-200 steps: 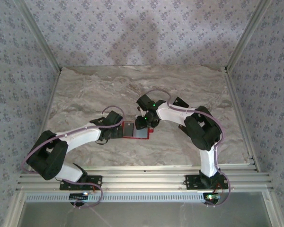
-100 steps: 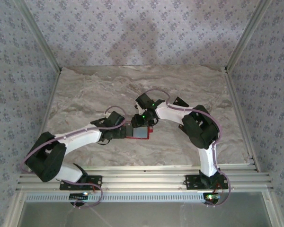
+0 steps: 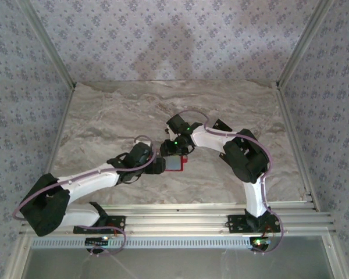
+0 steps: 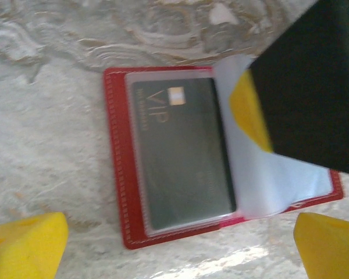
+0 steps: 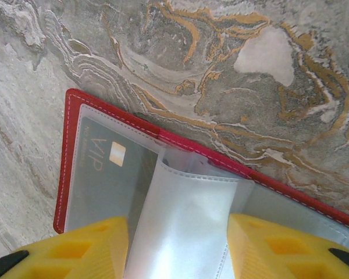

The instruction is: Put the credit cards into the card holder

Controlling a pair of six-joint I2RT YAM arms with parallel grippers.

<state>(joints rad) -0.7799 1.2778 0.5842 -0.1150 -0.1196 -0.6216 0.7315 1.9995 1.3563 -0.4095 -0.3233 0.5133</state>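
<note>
Marble table top [image 5: 267,58], grey with gold swirls, has one small, flat, red folding card holder [image 4: 117,168] lying open on it. Seen from above, the card holder sits between the two pincers, right by their tips. Three thin dark cards can be counted, two of them on the table by the right arm. The third has the letters VIP and a small gold square on it. It lies flat inside one clear plastic pocket [image 4: 136,87], on the half of the card holder that the right pincer does not cover. The left pincer [image 4: 178,241] is wide open and holds nothing. Its two yellow fingers [image 4: 29,244] sit far apart, and the card holder lies just ahead of them, across the gap. The right pincer [image 5: 177,247] is over the other half. Its two yellow fingers [image 5: 81,247] stand apart too. One loose clear plastic leaf [image 5: 186,221] rises into the gap and fills it from one finger to the other. I cannot tell if the fingers squeeze it. From the left wrist, one yellow finger of the right pincer presses against this leaf and holds it up off the card.
</note>
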